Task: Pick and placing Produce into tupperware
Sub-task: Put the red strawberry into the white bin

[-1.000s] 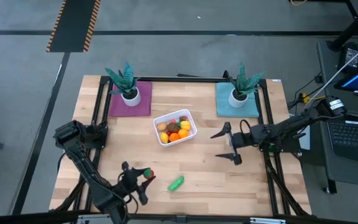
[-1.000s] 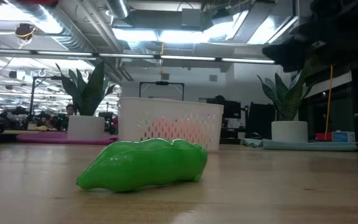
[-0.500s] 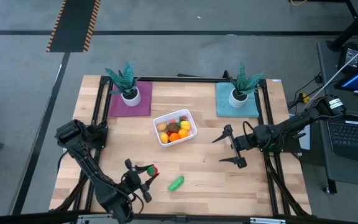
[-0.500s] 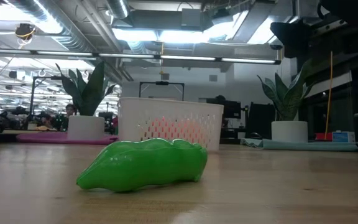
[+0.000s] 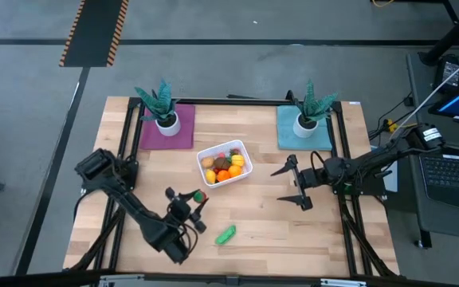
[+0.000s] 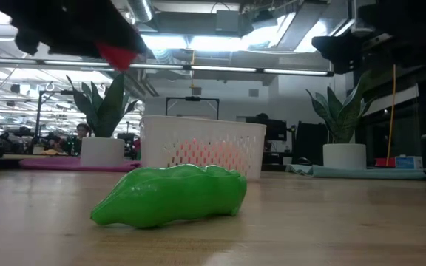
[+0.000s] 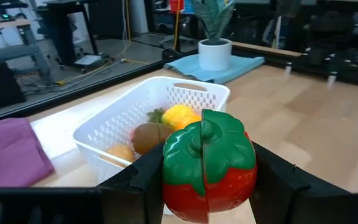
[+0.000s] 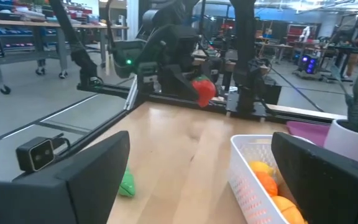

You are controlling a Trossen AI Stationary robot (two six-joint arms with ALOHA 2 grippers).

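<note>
Fingers of my left gripper (image 5: 195, 196) are clamping a toy tomato (image 7: 208, 165), red with a green cap, one dark finger pressing on each side of it. In the high view I am seeing that gripper hanging above the bare wood near the table's front, just in front of and to the left of the tupperware (image 5: 225, 163), with the tomato (image 5: 199, 195) showing as a small red and green spot at its tip. From the low camera the tomato (image 6: 117, 53) is riding well clear of the tabletop.

The tupperware (image 7: 148, 116) is sitting at mid-table, a white ribbed basket already carrying several pieces: a yellow one (image 7: 179, 116), a brown one (image 7: 151, 135) and a tan one (image 7: 120, 153) that I am reading from the left wrist view, plus orange pieces (image 8: 271, 183) seen from the right wrist.

The green piece (image 5: 225, 234) is lying alone on the wood close to the front edge, apart from both grippers.

My right gripper (image 5: 292, 183) is waiting to the right of the basket, fingers spread wide and holding nothing.

Two potted plants (image 5: 158, 106) (image 5: 307, 108) are standing at the back on a purple mat (image 5: 166, 129) and a teal mat (image 5: 303, 131).
</note>
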